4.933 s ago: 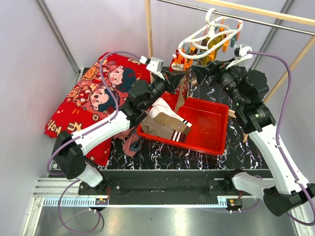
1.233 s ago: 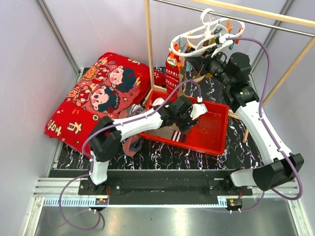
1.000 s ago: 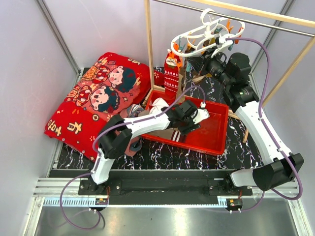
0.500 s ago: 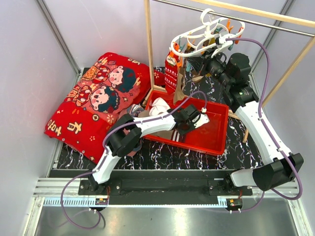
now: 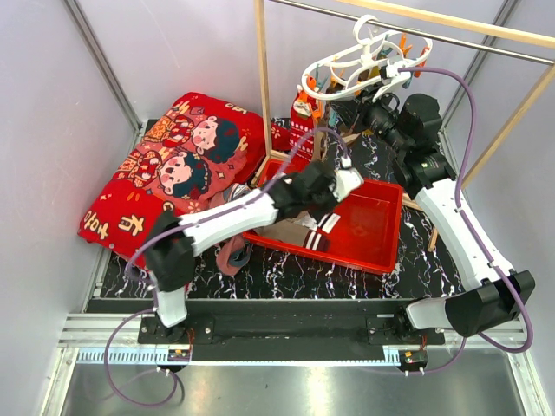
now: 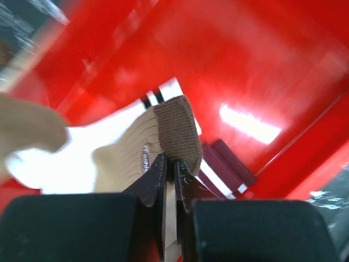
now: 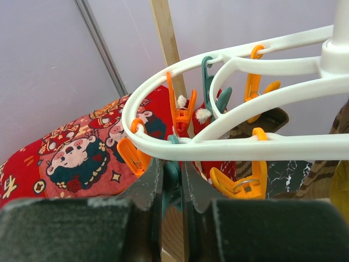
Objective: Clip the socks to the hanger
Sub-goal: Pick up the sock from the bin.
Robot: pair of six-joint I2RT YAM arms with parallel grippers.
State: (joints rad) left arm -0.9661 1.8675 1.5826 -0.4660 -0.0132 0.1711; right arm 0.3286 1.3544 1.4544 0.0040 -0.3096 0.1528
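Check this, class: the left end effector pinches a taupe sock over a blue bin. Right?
No: the bin is red, not blue, as the left wrist view shows. The left end effector does pinch a taupe sock over it.

Left end effector (image 6: pixel 170 162), right end effector (image 7: pixel 170 170) pinched.

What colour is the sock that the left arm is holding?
Taupe-brown: the sock pinched in the left tool has a ribbed knit, seen best in the left wrist view.

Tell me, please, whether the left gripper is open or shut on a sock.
Shut on a sock: in the left wrist view the left gripper pinches the taupe sock by its ribbed edge, fingertips nearly touching.
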